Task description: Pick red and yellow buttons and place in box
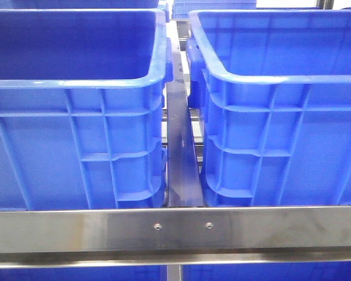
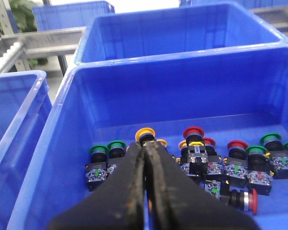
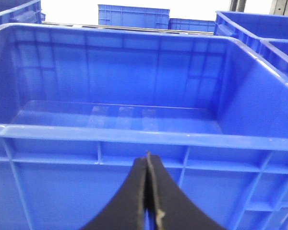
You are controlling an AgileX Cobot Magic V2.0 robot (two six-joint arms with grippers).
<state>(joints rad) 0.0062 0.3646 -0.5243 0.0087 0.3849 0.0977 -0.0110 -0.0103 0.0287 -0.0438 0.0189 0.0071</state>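
Plastic dominates every view: two deep bright-blue crates stand side by side in the front view, the left crate [image 1: 76,134] and the right crate [image 1: 281,129], each with ribbed outer walls and a thick rolled rim. A dark strip [image 1: 180,158] runs between them, and a brushed steel rail [image 1: 175,231] with two small screws crosses in front.

The left claw [image 2: 146,146] hangs inside a crate [image 2: 77,143] of push-button switches, its dark, scuffed fingers pressed together with nothing between them. Just past its tips stands a yellow button [image 2: 145,132], a glossy round cap on a black body. Nearby a red button [image 2: 193,132] rises on a similar black housing, among further red-capped and green-capped switches [image 2: 108,153] scattered over the smooth crate floor. Whether the claw tips touch the yellow cap cannot be told.

The right claw [image 3: 148,160] is likewise closed on nothing, its black curved fingers meeting at a thin seam. It sits outside the near wall of the box [image 3: 110,134], whose smooth interior shows faint glossy reflections on the floor. More blue crates [image 3: 134,14] stand behind.
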